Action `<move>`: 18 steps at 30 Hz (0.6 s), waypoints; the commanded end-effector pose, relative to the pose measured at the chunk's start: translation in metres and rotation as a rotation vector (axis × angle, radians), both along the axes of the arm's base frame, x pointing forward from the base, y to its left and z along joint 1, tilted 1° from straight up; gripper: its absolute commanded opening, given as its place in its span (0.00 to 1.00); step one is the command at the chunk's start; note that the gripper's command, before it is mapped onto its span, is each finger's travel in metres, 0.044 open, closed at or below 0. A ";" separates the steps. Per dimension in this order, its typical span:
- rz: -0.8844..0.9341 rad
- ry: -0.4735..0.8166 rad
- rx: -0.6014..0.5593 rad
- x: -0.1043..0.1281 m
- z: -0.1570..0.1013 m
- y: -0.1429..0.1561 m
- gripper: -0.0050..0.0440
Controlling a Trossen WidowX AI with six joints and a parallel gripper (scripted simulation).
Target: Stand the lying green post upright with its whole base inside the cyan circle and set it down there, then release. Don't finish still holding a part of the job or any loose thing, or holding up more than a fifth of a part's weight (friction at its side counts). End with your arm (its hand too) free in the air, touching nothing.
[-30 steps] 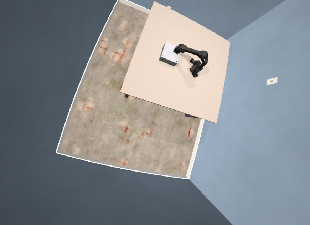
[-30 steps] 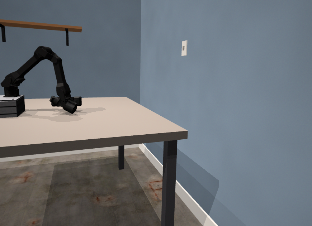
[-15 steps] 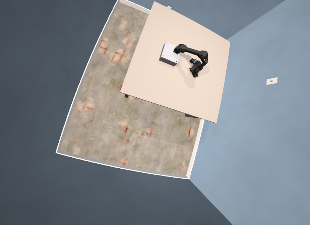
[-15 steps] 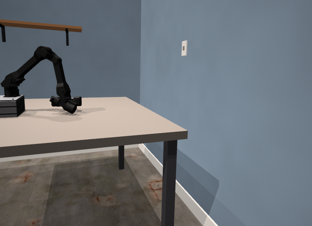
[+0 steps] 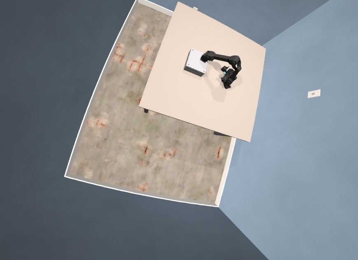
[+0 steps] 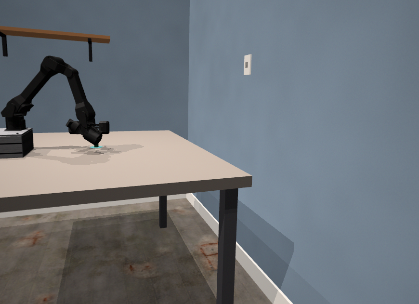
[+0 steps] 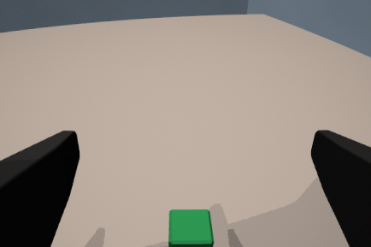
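Note:
The green post (image 7: pixel 191 226) shows only its square top end at the bottom edge of the wrist view, between and below my fingers, touching neither. It looks upright; its lower part and base are out of that view. My gripper (image 7: pixel 198 144) (image 6: pixel 96 140) is open wide and empty, just above the post. The cyan circle (image 6: pixel 93 147) (image 5: pixel 224 72) lies on the table directly under the gripper; only a sliver of it shows. In the top and exterior views the gripper hides the post.
The arm's base sits on a white-topped grey box (image 5: pixel 196 61) (image 6: pixel 14 141) on the beige table (image 5: pixel 191 104) (image 6: pixel 139 164). Blue walls stand behind and to the right of the table. A wooden shelf (image 6: pixel 52 33) hangs high on the back wall.

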State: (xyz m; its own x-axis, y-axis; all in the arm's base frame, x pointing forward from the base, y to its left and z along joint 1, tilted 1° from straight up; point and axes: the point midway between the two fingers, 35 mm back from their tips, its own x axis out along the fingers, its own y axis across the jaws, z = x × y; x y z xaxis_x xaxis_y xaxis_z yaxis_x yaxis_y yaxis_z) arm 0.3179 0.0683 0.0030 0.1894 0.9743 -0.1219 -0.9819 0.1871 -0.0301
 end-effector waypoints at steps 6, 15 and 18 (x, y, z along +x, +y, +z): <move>-0.015 0.023 0.023 -0.002 0.045 -0.004 0.92; 0.191 0.173 -0.220 -0.014 0.039 0.020 0.92; 0.257 0.246 -0.368 -0.018 0.040 0.033 0.92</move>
